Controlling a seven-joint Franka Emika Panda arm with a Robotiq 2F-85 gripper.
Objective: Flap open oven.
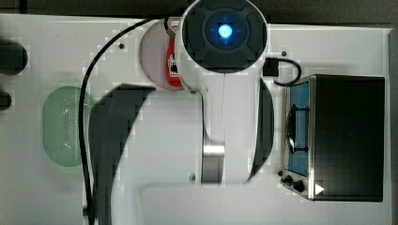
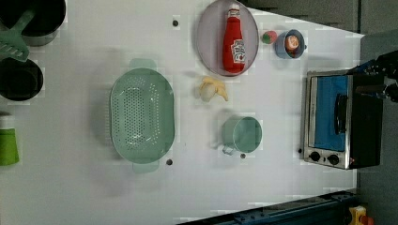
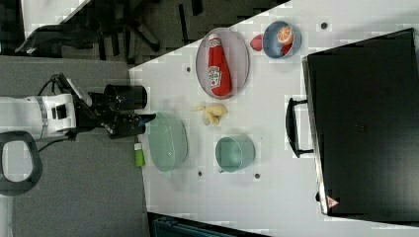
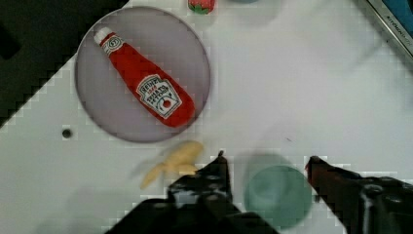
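The oven [image 1: 347, 136] is a black box with a silver front frame, standing at the top view's right. Its blue glass door [image 1: 299, 101] is upright and shut, with the black handle [image 1: 291, 131] in front of it. It also appears in the left view as oven [image 2: 363, 122] and in the right view as oven [image 3: 365, 128]. My gripper [image 4: 267, 163] is open and holds nothing. It hovers high over the table above a green cup [image 4: 277, 195], away from the oven's corner [image 4: 394, 17]. In the right view the gripper [image 3: 148, 118] reaches in from the right view's left.
On the white table lie a green colander [image 2: 141, 115], a plate [image 2: 206, 37] with a ketchup bottle [image 2: 234, 40], a banana [image 2: 212, 89], the cup [image 2: 241, 134] and a blue bowl [image 2: 291, 43] holding an orange. Black pots [image 2: 21, 79] stand at the left view's left edge.
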